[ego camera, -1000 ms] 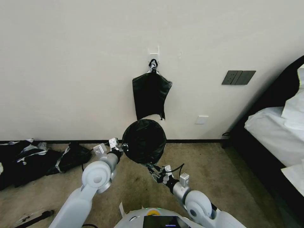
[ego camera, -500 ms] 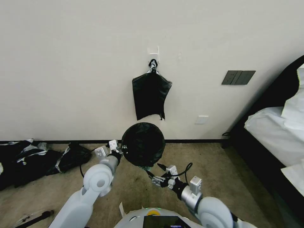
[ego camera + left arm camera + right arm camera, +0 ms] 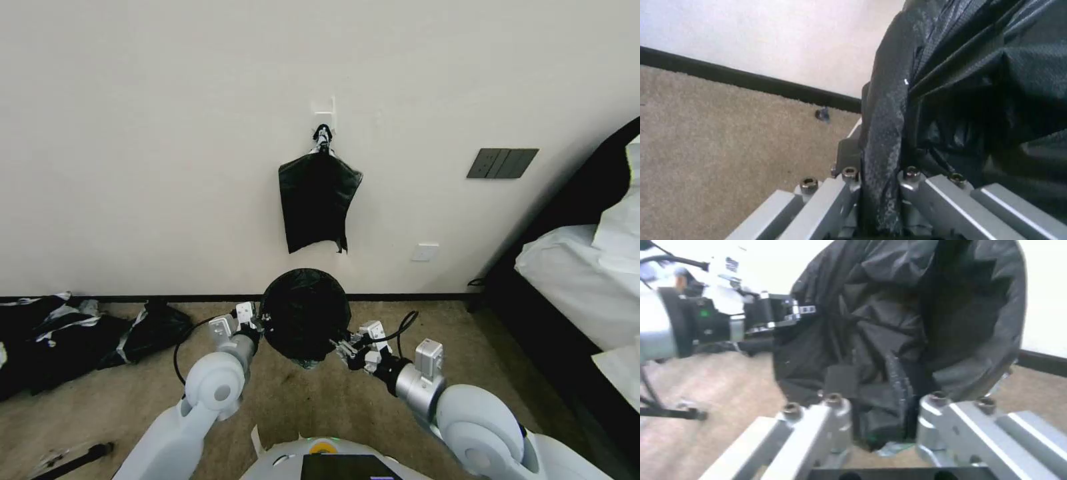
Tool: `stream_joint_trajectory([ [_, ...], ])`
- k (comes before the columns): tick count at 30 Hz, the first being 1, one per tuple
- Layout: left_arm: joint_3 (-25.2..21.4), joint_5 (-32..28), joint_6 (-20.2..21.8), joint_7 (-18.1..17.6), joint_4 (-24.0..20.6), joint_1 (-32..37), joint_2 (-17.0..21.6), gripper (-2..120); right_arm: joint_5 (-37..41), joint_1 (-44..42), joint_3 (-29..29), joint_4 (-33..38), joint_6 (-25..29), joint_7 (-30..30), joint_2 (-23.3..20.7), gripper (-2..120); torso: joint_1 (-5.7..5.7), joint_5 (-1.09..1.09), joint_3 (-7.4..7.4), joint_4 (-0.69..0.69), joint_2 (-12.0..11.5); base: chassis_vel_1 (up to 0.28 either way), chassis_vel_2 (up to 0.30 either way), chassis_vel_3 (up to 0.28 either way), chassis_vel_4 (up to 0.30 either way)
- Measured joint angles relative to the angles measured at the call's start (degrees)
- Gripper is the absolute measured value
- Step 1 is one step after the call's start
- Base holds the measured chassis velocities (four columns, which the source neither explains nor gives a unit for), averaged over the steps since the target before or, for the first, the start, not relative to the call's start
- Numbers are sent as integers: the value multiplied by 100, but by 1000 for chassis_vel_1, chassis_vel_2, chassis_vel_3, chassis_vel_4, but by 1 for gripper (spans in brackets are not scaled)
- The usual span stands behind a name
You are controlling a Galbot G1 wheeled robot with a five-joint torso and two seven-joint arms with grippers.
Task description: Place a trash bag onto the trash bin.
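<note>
The black trash bag is spread into a round, open mouth low in front of the wall, and the trash bin's wall is hidden under the film. My left gripper is at the mouth's left edge, shut on a fold of the bag in the left wrist view. My right gripper is at the mouth's right edge. In the right wrist view the right gripper is open, its fingers standing either side of the bag's draped edge. The left gripper shows across the mouth.
A flat black bundle of bags hangs from a wall hook above. Bulky black sacks lie on the carpet at the left. A bed stands at the right. A black baseboard runs along the wall.
The bag's round mouth and my left gripper have shifted lower in the head view. My right gripper left the lower edge, swung out, and now stands at the right edge.
</note>
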Motion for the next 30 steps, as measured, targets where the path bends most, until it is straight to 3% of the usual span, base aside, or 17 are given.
stream_joint_trajectory([
  [4, 283, 336, -37, -83, 45, 56, -135, 0, 241, 652, -184, -17, -771, 496, 18, 0, 0, 0, 0, 1, 0, 0, 0, 0, 0],
  [10, 654, 936, -102, -115, 141, 80, -252, 0, 546, 1458, -658, -267, -1277, 791, 124, 0, 0, 0, 0, 2, 0, 0, 0, 0, 0],
  [18, 1066, 1544, -121, -120, 322, -69, -310, 0, 841, 2849, -1911, -1061, -1352, 1120, 417, 0, 1, 0, 0, 2, 0, 0, 0, 0, 0],
  [20, 1154, 1714, -121, -121, 390, -114, -354, 0, 835, 3263, -2448, -1442, -1351, 1287, 597, 0, 1, 0, 0, 2, 0, 0, 0, 0, 0],
  [30, 1232, 2125, 57, -119, 439, -86, -375, 0, 420, 3844, -3357, -2190, -1347, 1754, 1069, 0, 1, -2, 0, 2, 0, 0, 0, 0, 0],
])
